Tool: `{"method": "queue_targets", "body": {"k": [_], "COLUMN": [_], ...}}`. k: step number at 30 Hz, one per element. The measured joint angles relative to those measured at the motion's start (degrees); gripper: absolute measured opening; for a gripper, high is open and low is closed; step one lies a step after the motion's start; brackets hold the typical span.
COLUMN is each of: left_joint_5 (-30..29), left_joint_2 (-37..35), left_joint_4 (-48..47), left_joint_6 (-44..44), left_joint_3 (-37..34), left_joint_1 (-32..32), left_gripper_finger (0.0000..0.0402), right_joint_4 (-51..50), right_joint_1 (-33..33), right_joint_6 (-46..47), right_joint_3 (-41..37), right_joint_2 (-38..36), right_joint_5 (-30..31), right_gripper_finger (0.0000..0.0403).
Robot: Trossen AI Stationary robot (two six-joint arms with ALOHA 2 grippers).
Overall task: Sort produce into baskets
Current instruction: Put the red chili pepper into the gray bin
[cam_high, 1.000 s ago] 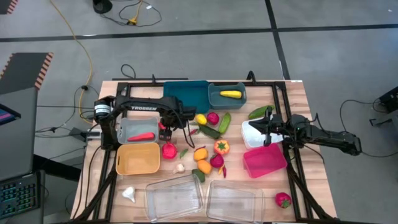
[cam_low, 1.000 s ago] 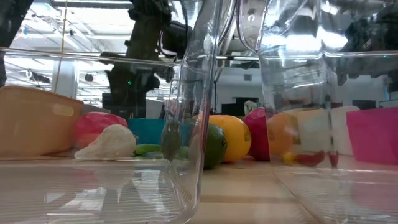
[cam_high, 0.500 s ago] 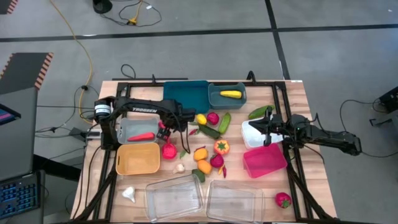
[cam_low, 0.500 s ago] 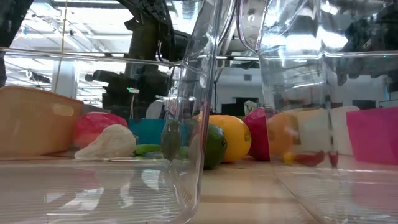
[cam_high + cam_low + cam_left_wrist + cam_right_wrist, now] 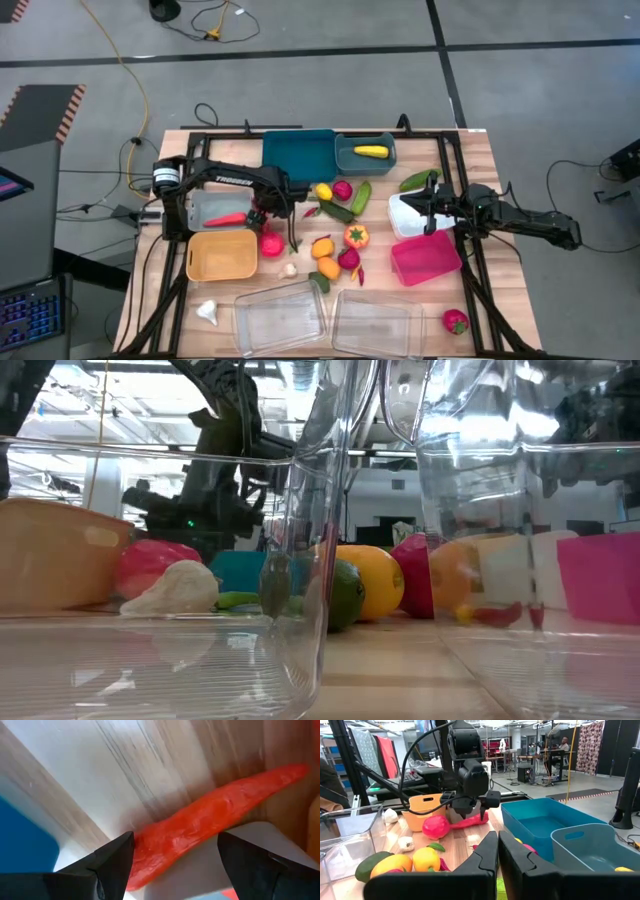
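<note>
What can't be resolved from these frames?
- Grey bin: in the high view the left gripper covers its right end; the red chili fills the left wrist view, open fingers either side, contact unclear.
- White bin: contents hidden under the right gripper in the high view.
- Low view: the clear trays distort the produce behind.
- Small red piece by the magenta bin: too small to identify.

On the wooden counter (image 5: 490,150) the left gripper (image 5: 262,211) hangs at the grey bin (image 5: 222,210), open around a red pepper (image 5: 231,219) — the right gripper (image 5: 428,208) sits over the white bin (image 5: 405,218), loose produce (image 5: 335,225) scattered between them.
</note>
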Motion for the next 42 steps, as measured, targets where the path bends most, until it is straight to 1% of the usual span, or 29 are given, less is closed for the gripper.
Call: {"method": "queue_targets", "body": {"k": [7,11,15,21,26,34,37,42], "left_joint_5": [-0.97,-3.35,-3.71,-4.70,-8.61,-8.83,-8.80,-7.00], "left_joint_2": [-0.17,-0.09,-0.05,0.04,0.15,0.15,0.13,0.06], "left_joint_4": [1.30,1.53,1.60,2.34,3.25,4.74,5.00,5.29], "left_joint_6": [1.38,-2.22,-3.16,-1.94,-1.48,2.12,3.40,3.88], "left_joint_3": [-1.00,-1.06,-1.10,-1.19,-1.23,-1.23,-1.23,-1.62], "left_joint_1": [-0.02,0.02,0.04,0.04,0.04,0.33,0.36,0.71], "left_gripper_finger": [0.0272,0.0272,0.0272,0.0272,0.0272,0.0272,0.0260,0.0212], "right_joint_4": [0.01,0.00,0.01,0.00,0.01,0.02,0.00,0.00], "right_joint_1": [0.00,0.00,0.00,0.00,0.00,-0.02,0.00,0.00], "right_joint_6": [0.00,0.00,0.01,0.01,0.00,0.00,0.00,0.00], "right_joint_3": [0.00,-0.01,0.00,0.00,0.00,-0.02,0.00,0.00], "right_joint_2": [0.00,0.00,0.01,0.00,0.00,-0.01,0.00,-0.01], "right_joint_5": [0.00,0.00,0.00,0.00,0.00,0.00,0.00,0.00], "right_gripper_finger": [0.0044,0.0044,0.0044,0.0044,0.0044,0.0044,0.0044,0.0044]}}
